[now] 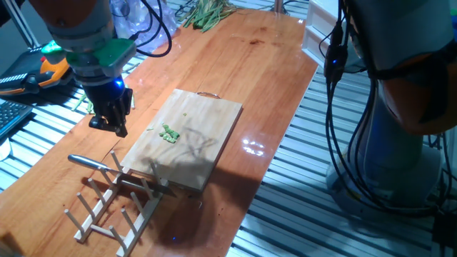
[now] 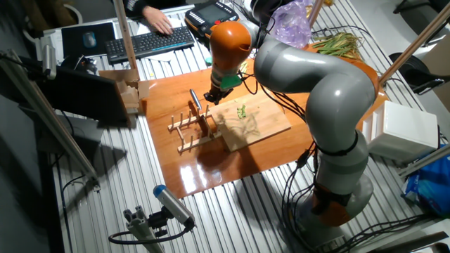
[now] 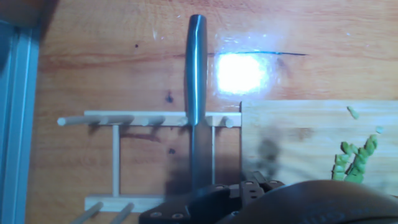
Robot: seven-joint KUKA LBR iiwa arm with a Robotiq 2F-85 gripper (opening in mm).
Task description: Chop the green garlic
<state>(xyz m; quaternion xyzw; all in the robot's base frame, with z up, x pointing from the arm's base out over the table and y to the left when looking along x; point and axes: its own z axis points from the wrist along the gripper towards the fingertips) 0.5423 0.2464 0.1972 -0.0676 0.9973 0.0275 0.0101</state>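
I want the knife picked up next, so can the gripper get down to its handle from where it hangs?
Probably yes. The gripper hangs above the knife, whose handle juts out past the wooden rack over bare table, with nothing covering it.

Knife (image 3: 196, 81) lies across wooden rack (image 3: 149, 119) beside cutting board (image 3: 292, 130)

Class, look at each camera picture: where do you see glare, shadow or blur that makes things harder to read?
Hand view: a white glare patch on the table beside the knife; soft focus throughout. One fixed view: arm shadow across the cutting board, small glare on the wood. Other fixed view: the green garlic is too small to resolve.
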